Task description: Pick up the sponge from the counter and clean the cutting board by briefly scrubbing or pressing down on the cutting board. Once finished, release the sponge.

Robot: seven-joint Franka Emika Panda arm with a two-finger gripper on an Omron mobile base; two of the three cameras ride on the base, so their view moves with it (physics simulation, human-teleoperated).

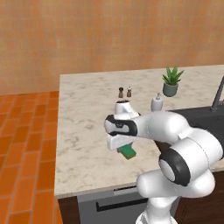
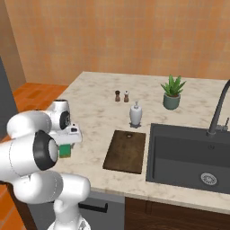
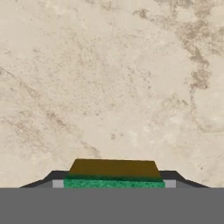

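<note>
Gripper (image 3: 113, 186) clamped on sponge (image 3: 113, 175), low over counter (image 1: 83, 144), well left of cutting board (image 2: 126, 150). Sponge judged light, soft, compressible; best taken across short sides, mid-height. Squeeze expected to deform it; slip risk judged low.

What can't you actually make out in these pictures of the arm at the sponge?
- Gripper fingertips: in both base views the white hand covers them.
- Sponge: left base view shows much of the green top; the hand hides the rest.
- Whether the sponge rests on the counter or is lifted.
- Cutting board: in the left base view, behind the arm.
- Sink: cut off by the right edge.
</note>
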